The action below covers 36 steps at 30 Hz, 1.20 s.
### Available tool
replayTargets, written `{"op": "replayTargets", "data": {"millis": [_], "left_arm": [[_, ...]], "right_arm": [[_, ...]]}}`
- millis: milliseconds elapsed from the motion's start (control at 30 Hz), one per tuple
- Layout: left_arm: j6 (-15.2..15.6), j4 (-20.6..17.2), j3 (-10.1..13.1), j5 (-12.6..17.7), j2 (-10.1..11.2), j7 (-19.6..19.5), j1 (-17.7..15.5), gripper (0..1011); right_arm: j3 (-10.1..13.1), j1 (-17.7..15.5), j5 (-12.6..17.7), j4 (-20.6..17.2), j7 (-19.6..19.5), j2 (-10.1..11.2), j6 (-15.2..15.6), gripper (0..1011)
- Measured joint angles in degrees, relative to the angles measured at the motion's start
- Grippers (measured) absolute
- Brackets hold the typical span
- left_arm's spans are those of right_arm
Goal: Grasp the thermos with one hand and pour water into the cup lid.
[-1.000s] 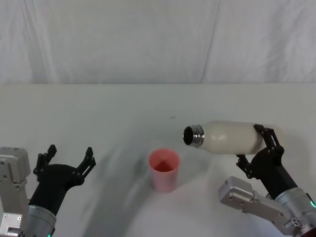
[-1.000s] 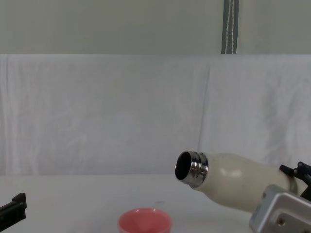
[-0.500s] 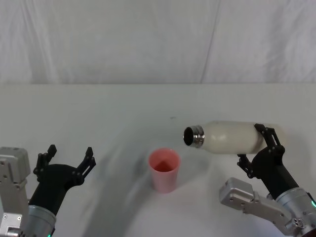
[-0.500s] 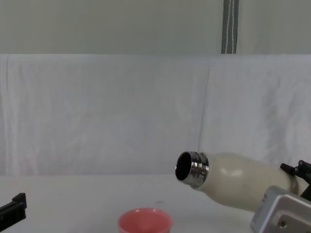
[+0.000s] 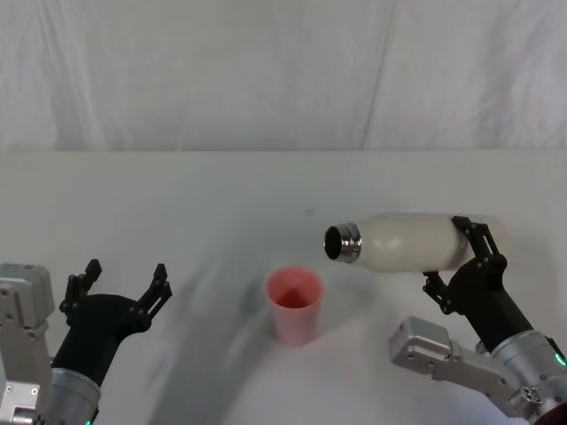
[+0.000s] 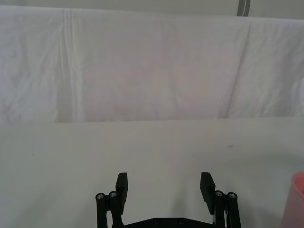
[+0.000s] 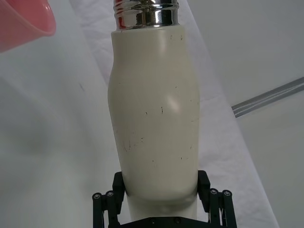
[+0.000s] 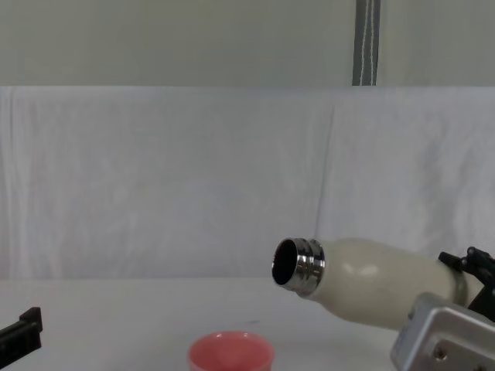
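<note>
My right gripper (image 5: 456, 255) is shut on the base end of the cream-white thermos (image 5: 409, 242), holding it nearly horizontal above the table. Its steel neck (image 5: 341, 243) points left, its open mouth just right of and above the pink cup lid. In the chest view the thermos (image 8: 371, 282) hangs above and right of the cup lid. The right wrist view looks along the thermos (image 7: 154, 111) between the fingers, with the cup lid's rim (image 7: 23, 26) past the neck. No water stream shows. My left gripper (image 5: 121, 287) is open at the near left, also visible in the left wrist view (image 6: 164, 186).
The table (image 5: 221, 195) carries a white cloth, and a white backdrop hangs behind it. A grey vertical strip (image 8: 366, 42) runs down the wall at the back right.
The thermos has shifted slightly left toward the cup lid and its neck has risen a little. The left arm has not moved.
</note>
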Motion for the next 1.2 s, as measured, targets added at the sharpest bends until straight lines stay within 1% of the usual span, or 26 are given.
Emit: {"op": "replayTargets", "data": {"millis": [433, 1200], "left_arm": [[0.0, 0.0, 0.0, 0.0, 0.0, 0.0, 0.0, 1001], [0.0, 0.0, 0.0, 0.0, 0.0, 0.0, 0.0, 1001]], "right_arm": [[-0.7, 0.8, -0.7, 0.3, 0.0, 0.6, 0.0, 950], [-1.8, 1.6, -1.7, 1.3, 0.0, 0.8, 0.3, 950]]}}
